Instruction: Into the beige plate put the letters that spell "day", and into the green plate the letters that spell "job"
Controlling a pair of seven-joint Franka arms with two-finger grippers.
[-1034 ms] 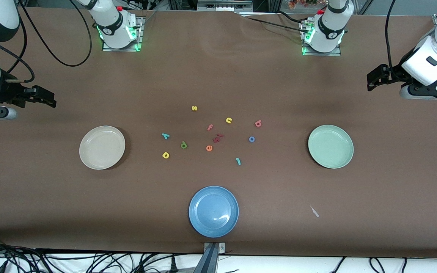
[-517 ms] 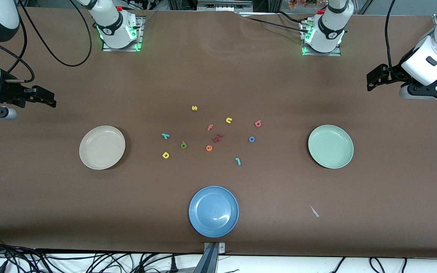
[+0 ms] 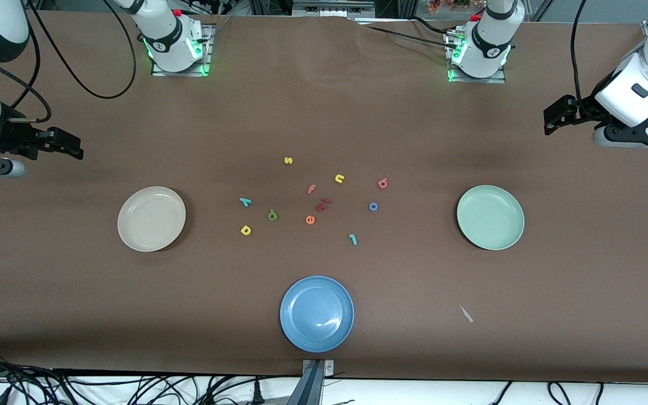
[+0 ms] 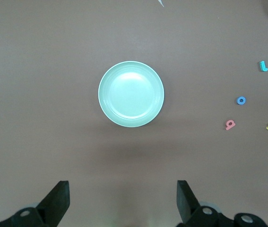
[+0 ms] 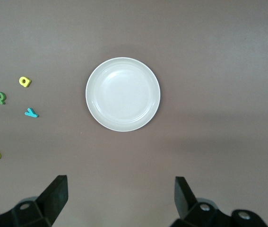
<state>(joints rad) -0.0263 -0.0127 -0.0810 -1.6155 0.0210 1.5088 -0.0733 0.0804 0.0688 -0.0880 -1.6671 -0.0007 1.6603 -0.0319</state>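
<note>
Nothing moving since before | left gripper (image 4: pixel 123 203) hanging spread over green plate (image 3: pixel 490 217), right gripper (image 5: pixel 120 201) gaping over beige plate (image 3: pixel 151 218) | letters lying between plates (d (image 3: pixel 272 215), j (image 3: pixel 352 239))

Colours on the brown surface (image 3: pixel 324 112)

Plates: beige plate (image 3: pixel 151 219) cream, green plate (image 3: pixel 490 217) pale mint, third plate (image 3: pixel 316 313) blue. Letters: d (image 3: pixel 272 215) dark green, a (image 3: pixel 246 229) yellow, y (image 3: pixel 245 201) teal, j (image 3: pixel 352 239) teal, o (image 3: pixel 373 206) blue, b (image 3: pixel 382 183) pinkish-red, s (image 3: pixel 288 160) and n (image 3: pixel 340 179) yellow, f (image 3: pixel 311 189) pink, e (image 3: pixel 310 220) orange. Arms white; left gripper (image 4: pixel 123 201) and right gripper (image 5: pixel 121 198) black.
</note>
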